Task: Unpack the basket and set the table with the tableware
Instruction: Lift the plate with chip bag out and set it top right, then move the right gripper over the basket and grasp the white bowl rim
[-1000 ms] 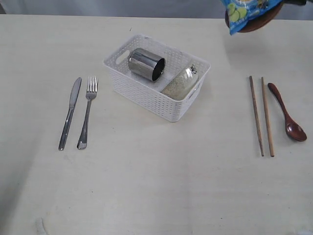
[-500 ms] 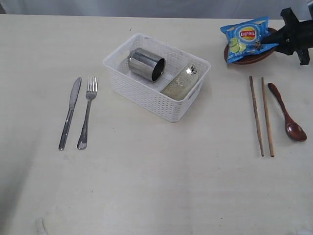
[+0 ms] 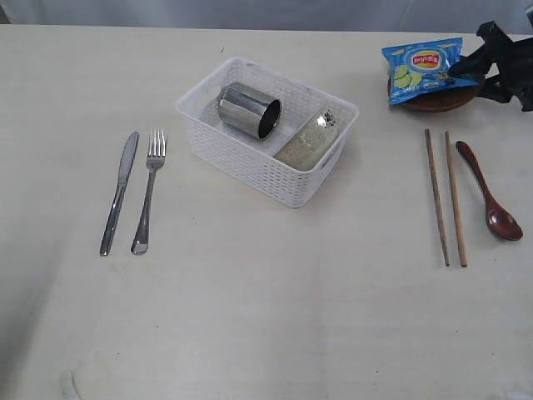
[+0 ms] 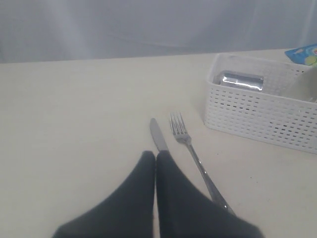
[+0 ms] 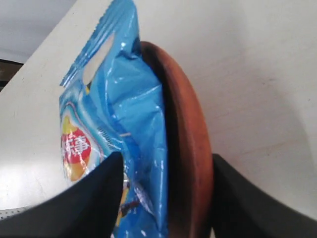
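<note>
The white basket (image 3: 266, 179) stands mid-table with the steel cup (image 3: 248, 110) and the clear container (image 3: 306, 140) lying in it. To its left lie the knife (image 3: 119, 192) and fork (image 3: 148, 187). At the right are the chopsticks (image 3: 445, 198) and the wooden spoon (image 3: 490, 193). The brown plate (image 3: 437, 100) rests at the far right under a blue chip bag (image 3: 423, 68). My right gripper (image 5: 163, 163) is open, one finger on each side of plate (image 5: 185, 134) and bag (image 5: 124, 99). My left gripper (image 4: 156, 154) is shut and empty, near the knife (image 4: 158, 134).
The table (image 3: 275, 317) stretches wide in front of the basket. The table's far edge runs just behind the plate and basket. In the left wrist view the basket (image 4: 257, 114) stands beyond the fork (image 4: 185, 141).
The plate and chip bag came down from the top of the view onto the table at the far right. The right jaws have spread apart around them. The left arm has not moved.
</note>
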